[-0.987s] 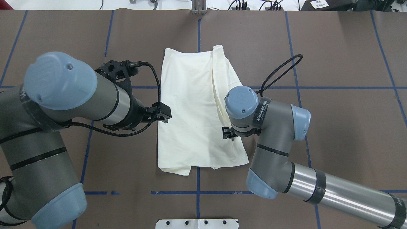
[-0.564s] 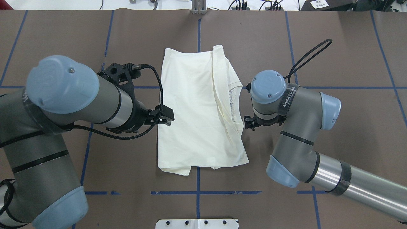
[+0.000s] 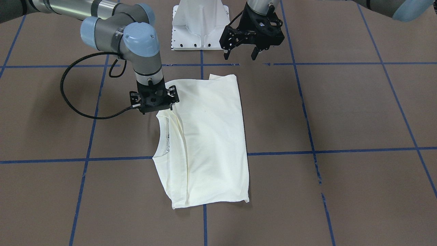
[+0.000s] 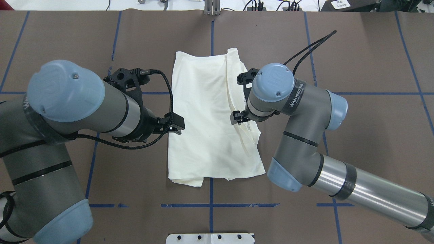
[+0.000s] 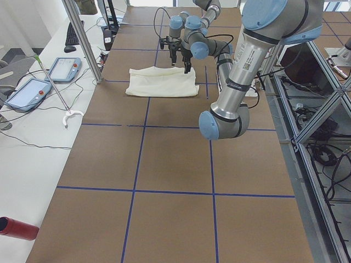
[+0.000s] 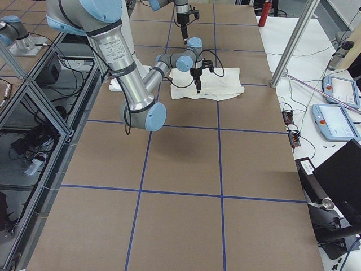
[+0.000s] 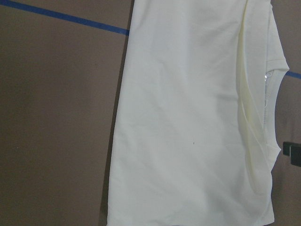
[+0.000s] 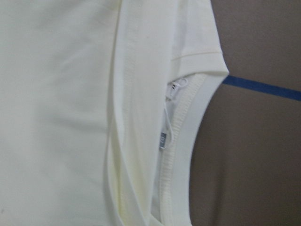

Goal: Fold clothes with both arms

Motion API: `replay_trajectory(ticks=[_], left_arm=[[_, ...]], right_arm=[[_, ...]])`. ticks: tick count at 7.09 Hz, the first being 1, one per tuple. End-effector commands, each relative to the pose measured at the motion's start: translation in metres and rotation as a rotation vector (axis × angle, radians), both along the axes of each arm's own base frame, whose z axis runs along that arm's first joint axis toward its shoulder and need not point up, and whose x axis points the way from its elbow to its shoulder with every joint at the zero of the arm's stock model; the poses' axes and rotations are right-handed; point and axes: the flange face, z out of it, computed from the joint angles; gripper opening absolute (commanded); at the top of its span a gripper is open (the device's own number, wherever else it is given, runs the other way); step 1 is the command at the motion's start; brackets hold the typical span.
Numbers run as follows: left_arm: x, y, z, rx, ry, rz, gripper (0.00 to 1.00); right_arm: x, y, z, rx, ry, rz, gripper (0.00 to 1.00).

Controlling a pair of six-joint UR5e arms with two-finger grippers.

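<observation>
The cream T-shirt lies folded lengthwise on the brown table, plain side up, print hidden; it also shows in the overhead view. Its collar sits at the edge on my right arm's side. My right gripper points straight down over that edge, just behind the collar, jaws spread and holding nothing; in the overhead view the right wrist hides its tips. My left gripper is open and empty, hovering beside the shirt's opposite long edge. The left wrist view shows the shirt from above.
The white pedestal base stands behind the shirt at the robot's side. Blue tape lines grid the brown table. A metal post and tablets stand on the white bench beyond the table's far edge.
My right arm swung off the shirt's near right part, out past its right edge, then back over the collar edge farther from the robot. The left arm barely moved. The shirt stayed put.
</observation>
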Motion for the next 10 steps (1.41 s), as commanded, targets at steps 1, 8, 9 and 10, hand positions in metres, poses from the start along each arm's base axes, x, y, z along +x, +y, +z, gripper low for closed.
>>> replay_trajectory(ticks=[1, 8, 9, 10], left_arm=[[-0.001, -0.001, 0.003, 0.0, -0.005, -0.003, 1.0], [0.001, -0.001, 0.005, -0.003, -0.009, -0.001, 1.0], [0.001, 0.0, 0.005, -0.003, -0.009, 0.001, 1.0], [0.001, 0.0, 0.005, -0.004, -0.009, 0.0, 1.0]], right_arm=[[-0.028, -0.019, -0.002, 0.09, -0.067, -0.027, 1.0], [-0.063, -0.011, 0.008, 0.147, -0.023, -0.066, 0.55], [-0.064, -0.009, 0.012, 0.144, -0.018, -0.069, 0.55], [-0.063, -0.009, 0.013, 0.143, -0.013, -0.067, 0.52]])
